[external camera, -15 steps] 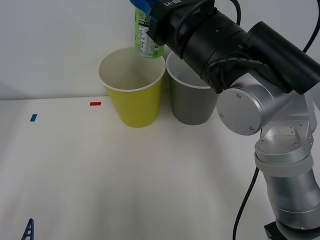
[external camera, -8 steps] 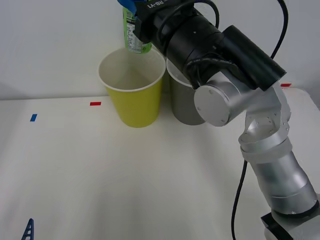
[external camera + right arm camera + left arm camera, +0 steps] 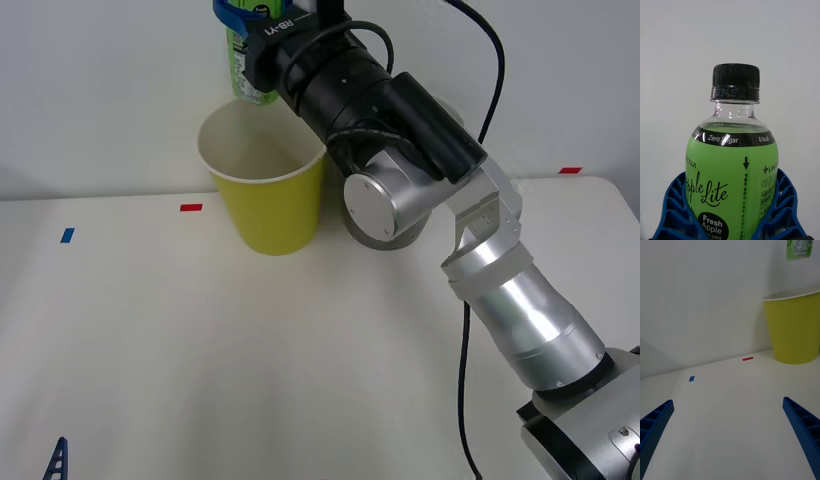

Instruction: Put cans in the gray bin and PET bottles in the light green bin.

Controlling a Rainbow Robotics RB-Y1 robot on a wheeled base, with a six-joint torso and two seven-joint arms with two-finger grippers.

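PET bottle (image 3: 732,176) is up in the air right now, pinched between my right gripper's (image 3: 240,30) blue fingers (image 3: 673,210), which are closed on both sides of its green label. In the front view it hangs just above the far rim of the light green bin (image 3: 268,195), upright, black cap on top. The gray bin (image 3: 385,232) sits right beside the green one, mostly hidden behind my right arm. My left gripper (image 3: 728,435) is parked low over the counter (image 3: 250,350) with its fingers spread wide, holding nothing. A red tape mark (image 3: 190,207) and a blue tape mark (image 3: 67,235) are stuck on the counter left of the bins.
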